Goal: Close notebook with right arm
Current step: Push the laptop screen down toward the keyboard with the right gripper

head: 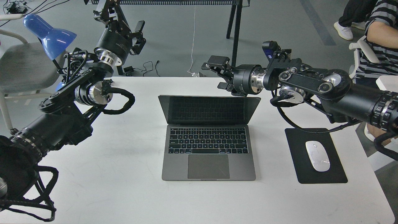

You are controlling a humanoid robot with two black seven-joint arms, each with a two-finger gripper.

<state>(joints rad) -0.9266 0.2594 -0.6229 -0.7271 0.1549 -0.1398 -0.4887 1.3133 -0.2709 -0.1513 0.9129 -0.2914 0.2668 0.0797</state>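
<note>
The notebook (208, 149) lies open in the middle of the white table (124, 193), keyboard toward me. Its lid (209, 109) with the dark screen leans forward from upright. My right arm (311, 82), with a blue part near the wrist, reaches in from the right. Its gripper (218, 73) hangs just behind and above the right half of the lid's top edge, jaws apart and empty; I cannot tell whether it touches the lid. My left gripper (139, 35) is raised beyond the table's far left, open and empty.
A black mouse pad (295, 149) with a white mouse (317, 156) lies right of the notebook, under the right arm. A blue desk lamp (49, 34) and a grey chair (21, 65) stand at far left. A seated person (384, 21) is at far right.
</note>
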